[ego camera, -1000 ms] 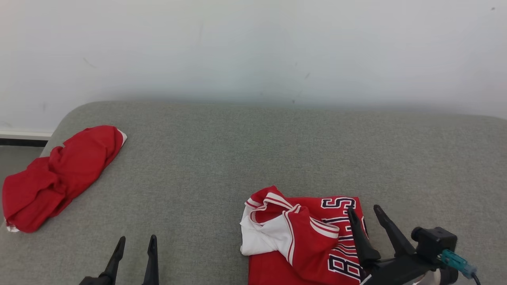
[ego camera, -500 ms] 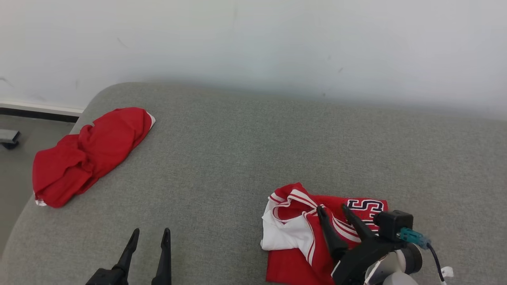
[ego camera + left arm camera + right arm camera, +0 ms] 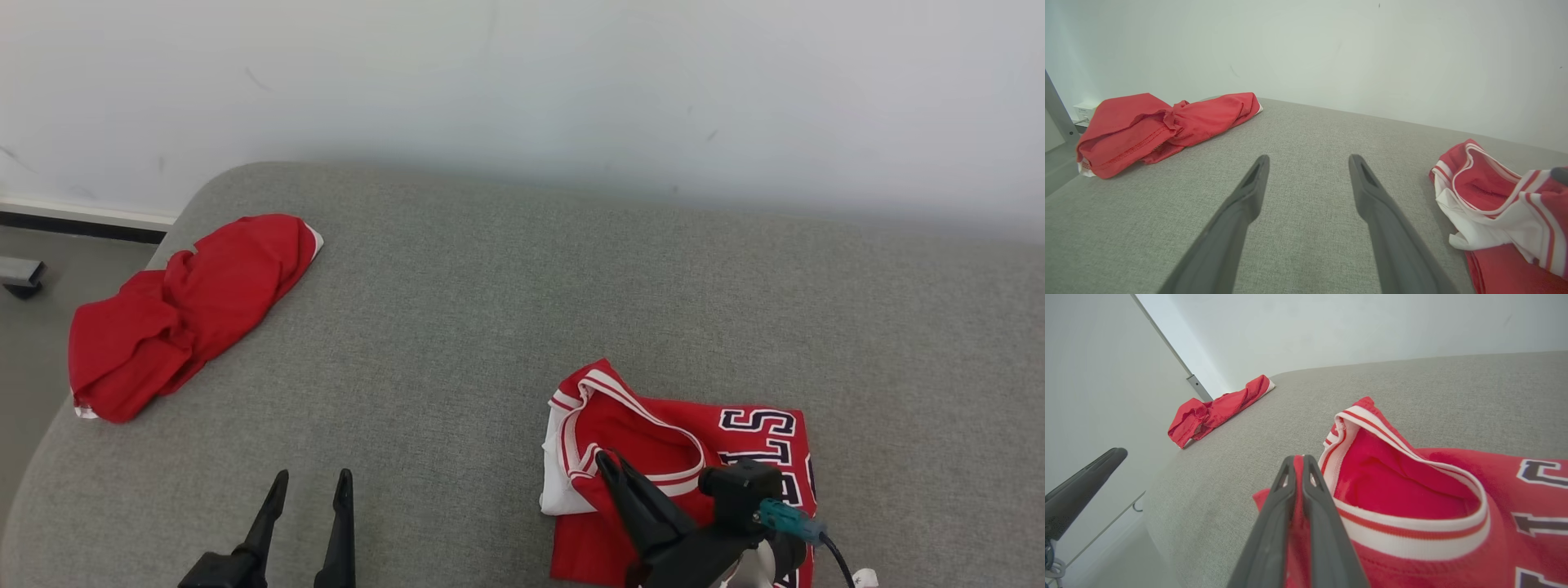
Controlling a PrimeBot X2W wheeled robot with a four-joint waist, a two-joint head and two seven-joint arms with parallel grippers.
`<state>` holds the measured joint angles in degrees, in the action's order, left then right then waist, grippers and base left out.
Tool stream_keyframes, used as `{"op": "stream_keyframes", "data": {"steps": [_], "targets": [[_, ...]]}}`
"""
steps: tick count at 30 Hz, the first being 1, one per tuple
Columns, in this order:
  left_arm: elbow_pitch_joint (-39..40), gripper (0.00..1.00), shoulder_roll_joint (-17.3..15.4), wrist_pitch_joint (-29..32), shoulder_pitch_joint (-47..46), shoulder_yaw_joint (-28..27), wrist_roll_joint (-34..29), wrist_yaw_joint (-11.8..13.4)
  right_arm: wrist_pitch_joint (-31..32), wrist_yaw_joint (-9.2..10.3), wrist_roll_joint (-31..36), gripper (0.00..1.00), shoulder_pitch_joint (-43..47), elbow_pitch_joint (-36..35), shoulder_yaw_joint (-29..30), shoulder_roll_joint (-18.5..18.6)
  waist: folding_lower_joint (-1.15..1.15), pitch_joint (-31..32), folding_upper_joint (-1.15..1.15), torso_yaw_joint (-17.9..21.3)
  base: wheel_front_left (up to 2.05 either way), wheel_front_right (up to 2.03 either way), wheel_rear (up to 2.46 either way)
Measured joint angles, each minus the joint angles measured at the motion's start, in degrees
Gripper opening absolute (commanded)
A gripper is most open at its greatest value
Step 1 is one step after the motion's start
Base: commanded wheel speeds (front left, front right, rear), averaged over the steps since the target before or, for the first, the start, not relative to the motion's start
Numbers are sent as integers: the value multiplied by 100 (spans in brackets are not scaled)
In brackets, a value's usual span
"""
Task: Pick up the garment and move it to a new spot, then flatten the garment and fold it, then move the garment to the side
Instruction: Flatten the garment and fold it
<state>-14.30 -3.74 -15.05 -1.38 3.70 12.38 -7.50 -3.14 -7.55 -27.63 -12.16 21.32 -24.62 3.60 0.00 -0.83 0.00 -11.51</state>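
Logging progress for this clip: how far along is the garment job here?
Done: laying out and most of the folding; the jersey lies in a rough rectangle on the grey cushion. In hand: straightening the collar part, with the right gripper shut on a fold of the jersey. The left gripper is open and empty above the cushion. Left: finishing the fold, setting it aside.

The garment (image 3: 735, 447) lies on the surface (image 3: 490, 310). A second garment (image 3: 188, 314) lies well to its left, farther back. The left end effector (image 3: 314, 478) stands left of the garment; the right end effector (image 3: 606, 459) is on its near-left part. The wall (image 3: 522, 82) is behind.
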Motion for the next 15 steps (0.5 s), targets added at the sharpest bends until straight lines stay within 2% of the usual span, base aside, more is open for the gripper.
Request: {"op": "stream_keyframes", "data": {"steps": [4, 9, 10, 11, 15], "targets": [[-2, 100, 18, 0, -30, 52, -1, 0, -76, 0, 104, 0, 91, -249, -382, 153, 0, -60, 0, -29, 0, 0, 0], [-46, 100, 30, 0, -90, 147, 14, 0, -66, 0, 1, 0, 222, -224, -938, 208, 0, -120, 0, -81, 0, 0, 0], [-56, 100, 33, 0, -93, 154, 15, 0, -127, 0, -26, 31, 218, -190, -993, 214, 0, -124, 0, -88, 0, 0, 0], [-66, 100, 35, 0, -95, 159, 15, 0, -212, 0, -43, 100, 210, -147, -1054, 234, 0, -124, 0, -92, 0, 0, 0], [-93, 100, 46, 0, -96, 158, 23, 0, -664, 0, -18, 100, 105, 85, -1260, 339, 0, -95, 0, -71, 0, 0, 0]]}}
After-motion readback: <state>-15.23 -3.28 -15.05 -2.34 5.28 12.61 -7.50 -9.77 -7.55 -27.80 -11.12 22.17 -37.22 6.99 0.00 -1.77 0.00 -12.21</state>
